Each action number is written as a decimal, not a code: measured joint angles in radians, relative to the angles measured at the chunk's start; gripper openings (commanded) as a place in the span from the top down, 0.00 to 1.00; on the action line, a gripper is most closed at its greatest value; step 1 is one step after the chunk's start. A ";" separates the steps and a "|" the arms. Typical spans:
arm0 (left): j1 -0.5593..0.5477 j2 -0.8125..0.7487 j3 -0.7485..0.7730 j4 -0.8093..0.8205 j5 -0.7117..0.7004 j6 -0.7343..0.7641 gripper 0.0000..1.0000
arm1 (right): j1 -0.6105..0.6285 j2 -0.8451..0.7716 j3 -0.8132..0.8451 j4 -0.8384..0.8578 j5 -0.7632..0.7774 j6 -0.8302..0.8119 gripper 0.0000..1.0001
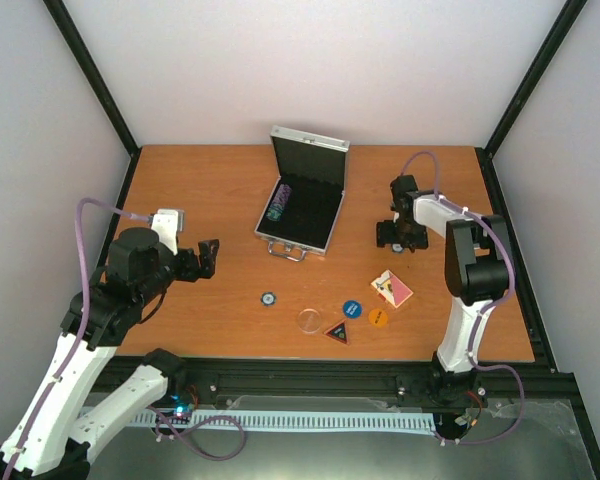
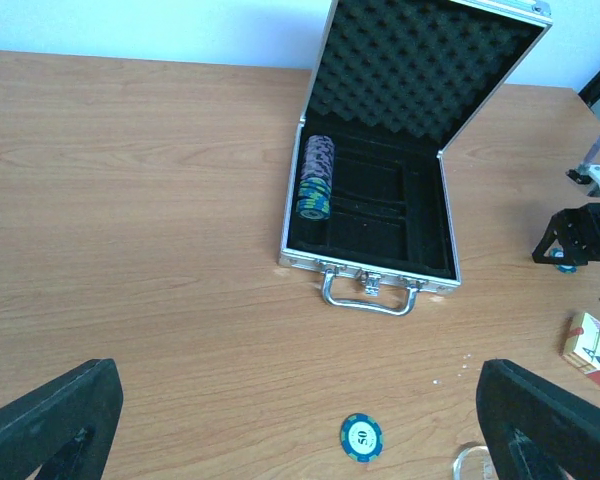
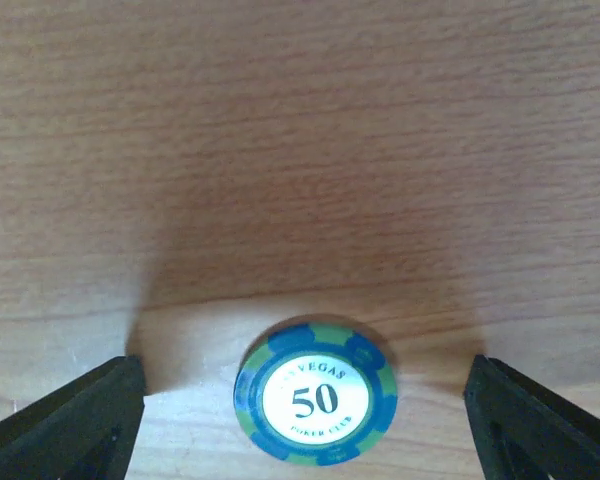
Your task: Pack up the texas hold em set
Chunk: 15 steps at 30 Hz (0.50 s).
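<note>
The silver case (image 1: 302,236) lies open at the table's middle back, lid up, with a stack of chips (image 1: 278,200) in its left slot; the left wrist view shows the case (image 2: 368,268) and that stack (image 2: 316,178) too. My right gripper (image 1: 395,236) points down to the right of the case, open. A blue-green 50 chip (image 3: 315,400) lies flat between its fingers (image 3: 70,425), touching neither. My left gripper (image 1: 208,257) hovers open and empty at the left, facing the case. Another 50 chip (image 1: 268,298) lies loose in front of the case.
In front of the case lie a clear round button (image 1: 308,320), a triangular button (image 1: 337,332), a blue round button (image 1: 352,309) and an orange one (image 1: 378,317). The card deck (image 1: 392,288) lies just behind them, near the right arm. Black frame posts stand at the back corners.
</note>
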 measured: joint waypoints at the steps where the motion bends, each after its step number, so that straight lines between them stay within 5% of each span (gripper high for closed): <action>1: 0.000 0.000 0.000 0.000 0.000 0.000 0.00 | -0.003 0.005 0.005 0.002 -0.003 -0.001 0.13; 8: 0.000 0.000 0.000 0.000 -0.004 0.001 0.00 | -0.004 0.014 0.014 0.006 -0.006 -0.011 0.35; 15: 0.000 0.000 0.000 0.000 -0.008 0.001 0.00 | -0.004 0.003 -0.006 0.029 -0.006 -0.014 0.33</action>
